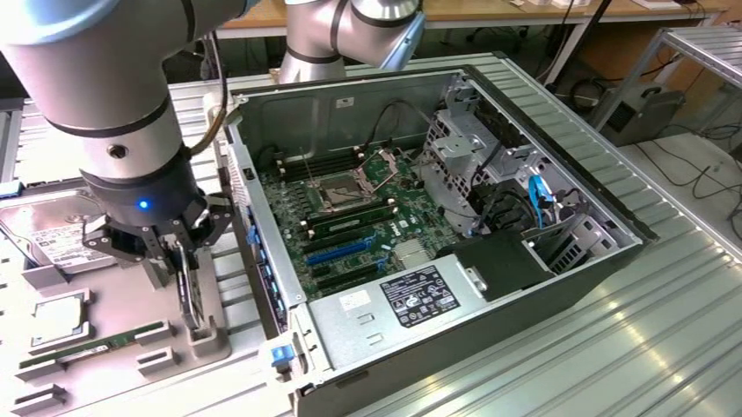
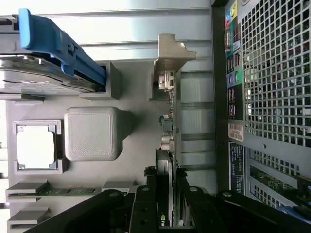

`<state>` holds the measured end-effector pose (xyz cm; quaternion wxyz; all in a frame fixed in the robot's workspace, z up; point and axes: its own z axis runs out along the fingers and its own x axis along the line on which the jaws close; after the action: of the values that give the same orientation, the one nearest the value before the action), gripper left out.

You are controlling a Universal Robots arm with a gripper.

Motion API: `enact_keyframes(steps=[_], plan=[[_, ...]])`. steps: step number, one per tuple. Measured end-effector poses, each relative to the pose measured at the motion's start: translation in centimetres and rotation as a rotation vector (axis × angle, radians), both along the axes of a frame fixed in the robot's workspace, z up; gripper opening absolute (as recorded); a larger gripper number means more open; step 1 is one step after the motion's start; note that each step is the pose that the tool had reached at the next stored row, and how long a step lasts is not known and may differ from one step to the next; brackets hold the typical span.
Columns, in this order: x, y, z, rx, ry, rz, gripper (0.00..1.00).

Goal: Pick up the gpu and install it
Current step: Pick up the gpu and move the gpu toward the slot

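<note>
One hard drive (image 1: 47, 234) lying farthest out from the open computer case (image 1: 336, 113) on the exterior view's left, memory stick (image 1: 87, 350) nearer. Gripper (image 1: 174, 271) clamped on the gpu (image 1: 193, 304), standing upright on edge in a grey holder (image 1: 212, 343) just beside the case's rear panel (image 2: 272, 73).

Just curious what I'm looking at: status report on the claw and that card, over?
The claw clamped on the gpu. It stands upright in the grey holder, beside the open computer case. Nothing seen in the way.
</note>
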<state>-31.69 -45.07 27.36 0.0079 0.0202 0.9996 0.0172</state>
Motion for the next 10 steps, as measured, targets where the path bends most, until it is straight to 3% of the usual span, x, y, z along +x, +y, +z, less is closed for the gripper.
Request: enact_keyframes(steps=[5, 6, 10], plan=[[0.0, 0.0, 2.24, 0.0, 0.0, 0.0, 0.26], [0.0, 0.0, 3.25, 0.0, 0.0001, 0.0, 0.26], [0.0, 0.0, 5.58, 0.0, 0.0, 0.0, 0.26]])
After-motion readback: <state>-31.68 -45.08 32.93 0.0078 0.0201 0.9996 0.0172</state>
